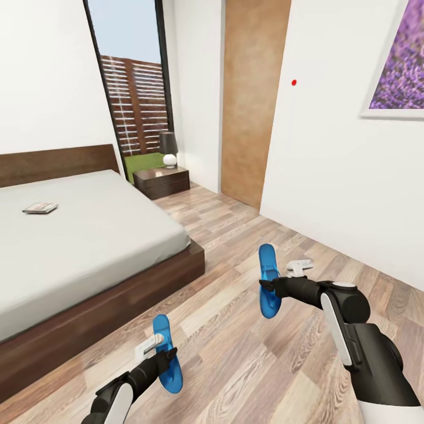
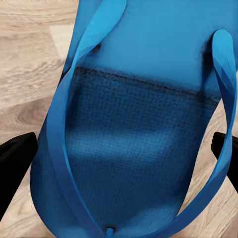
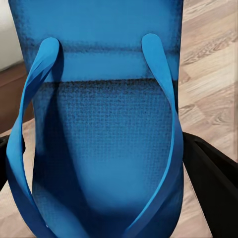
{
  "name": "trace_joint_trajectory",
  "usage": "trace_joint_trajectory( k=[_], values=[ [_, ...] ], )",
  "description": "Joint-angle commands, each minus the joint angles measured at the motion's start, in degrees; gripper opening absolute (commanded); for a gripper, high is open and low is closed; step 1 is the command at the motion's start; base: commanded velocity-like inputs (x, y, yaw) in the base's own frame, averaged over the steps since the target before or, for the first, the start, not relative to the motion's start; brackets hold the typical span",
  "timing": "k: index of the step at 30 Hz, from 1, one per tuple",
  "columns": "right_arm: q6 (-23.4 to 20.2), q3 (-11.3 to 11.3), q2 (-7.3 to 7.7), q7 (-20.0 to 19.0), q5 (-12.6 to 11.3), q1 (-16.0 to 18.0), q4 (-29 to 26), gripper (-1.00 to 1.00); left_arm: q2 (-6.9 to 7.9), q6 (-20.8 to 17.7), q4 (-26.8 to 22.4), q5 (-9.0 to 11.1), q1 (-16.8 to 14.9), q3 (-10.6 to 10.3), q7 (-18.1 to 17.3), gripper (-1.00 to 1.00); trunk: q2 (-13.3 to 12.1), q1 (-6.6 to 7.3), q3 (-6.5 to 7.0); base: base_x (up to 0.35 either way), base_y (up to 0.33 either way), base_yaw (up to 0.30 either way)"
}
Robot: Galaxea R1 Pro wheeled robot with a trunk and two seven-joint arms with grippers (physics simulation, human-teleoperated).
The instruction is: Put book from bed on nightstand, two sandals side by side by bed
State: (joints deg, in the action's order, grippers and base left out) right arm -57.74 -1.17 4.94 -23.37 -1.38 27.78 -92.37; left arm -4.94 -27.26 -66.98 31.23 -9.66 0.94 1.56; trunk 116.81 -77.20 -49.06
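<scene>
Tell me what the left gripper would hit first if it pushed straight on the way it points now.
Likely the floor: the left gripper, shut on a sandal, points down toward the planks, past the bed. Bare floor lies beyond the sandal; depth is uncertain.

Bright, even daylight from the window; wrist views soft.

Left sandal: bright blue, dotted darker weave on the sole. Right sandal: same blue, same weave. Grippers: black. Floor: light brown wood planks, grained. Bed: dark brown frame, pale grey mattress. Nightstand: dark brown. Lamp: dark shade, white base. Walls: white. Picture: purple, white frame.
</scene>
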Motion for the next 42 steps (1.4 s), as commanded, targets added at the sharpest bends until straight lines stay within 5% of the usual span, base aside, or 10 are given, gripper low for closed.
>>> trace_joint_trajectory(
  k=[1, 28, 42],
  values=[
    [-0.19, -0.01, 0.01, -0.06, -0.19, -0.1, -0.13, -1.0, 0.0, -0.46, -0.08, 0.33, -0.01, 0.05, 0.36, -1.0, 0.02, -0.02, -0.06, 0.25, -0.201, 0.0],
    [-0.25, 0.12, 0.24, -0.08, -0.2, -0.19, -0.18, -1.0, -0.19, -1.23, 0.89, 0.16, -0.04, 0.1, 0.68, -1.0, 0.02, -0.02, -0.06, 0.261, -0.209, 0.0],
    [-0.23, 0.38, 0.39, -0.22, -0.27, -0.27, -0.18, -1.0, -0.72, -1.37, 6.85, 0.64, -2.69, 0.08, 0.65, -1.0, 0.02, -0.02, -0.06, 0.262, -0.227, 0.0]
  ],
)
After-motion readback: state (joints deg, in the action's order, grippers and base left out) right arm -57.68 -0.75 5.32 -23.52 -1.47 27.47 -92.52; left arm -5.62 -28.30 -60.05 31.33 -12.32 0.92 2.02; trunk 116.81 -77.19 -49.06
